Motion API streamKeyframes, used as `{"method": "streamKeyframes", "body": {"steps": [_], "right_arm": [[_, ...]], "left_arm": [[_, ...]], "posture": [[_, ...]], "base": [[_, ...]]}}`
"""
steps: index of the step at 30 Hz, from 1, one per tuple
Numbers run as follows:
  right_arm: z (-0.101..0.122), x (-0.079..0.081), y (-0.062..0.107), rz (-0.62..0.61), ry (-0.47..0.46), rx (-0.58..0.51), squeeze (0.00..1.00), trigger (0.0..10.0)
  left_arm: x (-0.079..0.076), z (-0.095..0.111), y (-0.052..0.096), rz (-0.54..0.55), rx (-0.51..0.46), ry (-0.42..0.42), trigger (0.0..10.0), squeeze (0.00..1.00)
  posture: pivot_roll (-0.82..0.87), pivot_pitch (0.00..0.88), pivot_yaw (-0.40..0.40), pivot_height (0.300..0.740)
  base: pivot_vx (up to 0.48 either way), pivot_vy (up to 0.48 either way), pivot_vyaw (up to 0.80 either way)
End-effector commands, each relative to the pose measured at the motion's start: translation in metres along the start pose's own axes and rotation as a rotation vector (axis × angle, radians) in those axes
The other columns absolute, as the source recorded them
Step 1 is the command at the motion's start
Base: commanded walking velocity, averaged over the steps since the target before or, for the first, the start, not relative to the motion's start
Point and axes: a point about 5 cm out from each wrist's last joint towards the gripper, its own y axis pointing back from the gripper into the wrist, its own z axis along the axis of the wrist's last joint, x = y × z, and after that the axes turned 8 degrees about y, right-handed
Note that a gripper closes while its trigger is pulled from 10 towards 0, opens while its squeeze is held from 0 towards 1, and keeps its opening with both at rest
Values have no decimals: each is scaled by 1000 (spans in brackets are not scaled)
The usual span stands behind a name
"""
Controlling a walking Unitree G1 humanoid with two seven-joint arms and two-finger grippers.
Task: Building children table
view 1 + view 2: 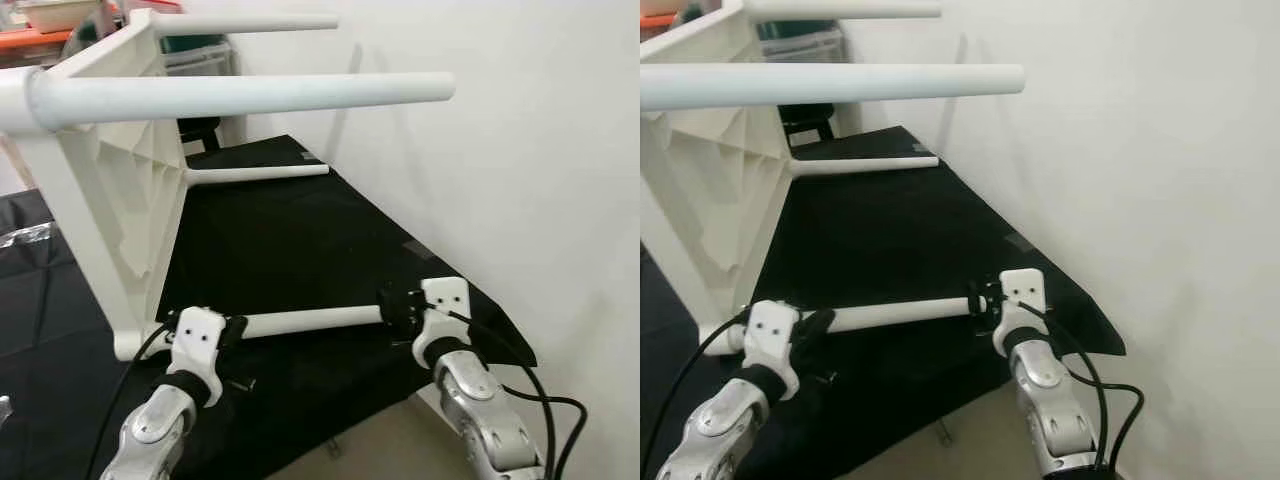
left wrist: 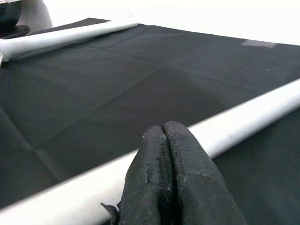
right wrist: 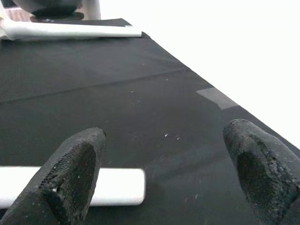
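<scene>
Up close, left end effector [image 2: 164, 178] pinched shut against leg [image 2: 243, 119]; right end effector [image 3: 164, 187] wide at leg tip.

Plain white wall [image 1: 520, 150] runs along my right side, evenly lit, w/ soft shadows falling on it. Black cloth [image 1: 300, 240] spread over the table top in front of me, creased in a grid of fold lines; its far edge meets the wall & one corner [image 1: 515, 345] juts toward the bottom right. Small grey tape patch [image 3: 218, 98] on the cloth near the wall. Beige floor [image 1: 390, 440] shows past the cloth edge. Far back, top left: orange shelf [image 1: 35, 40] w/ a pale tray, a dark green bin [image 1: 195, 45], & sth black under it, too small to tell.
</scene>
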Motion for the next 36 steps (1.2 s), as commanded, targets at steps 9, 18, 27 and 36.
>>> {"method": "streamKeyframes", "body": {"steps": [9,18,27,36], "right_arm": [[4,9,0,62,-47,-20,0,10000],[7,10,1,79,-50,-29,0,10000],[18,-5,3,66,31,-92,0,10000],[56,-35,3,65,180,-224,0,10000]], "left_arm": [[6,-1,3,46,8,-46,10000,0],[8,3,3,95,-16,-131,10000,0],[9,9,-2,85,-48,-90,10000,0],[16,19,-19,107,-91,-126,10000,0]], "posture": [[-44,47,24,740],[-47,57,28,740],[-53,66,23,740],[-68,72,22,740]], "base": [[27,0,0],[0,0,0],[0,0,0],[0,0,0]]}}
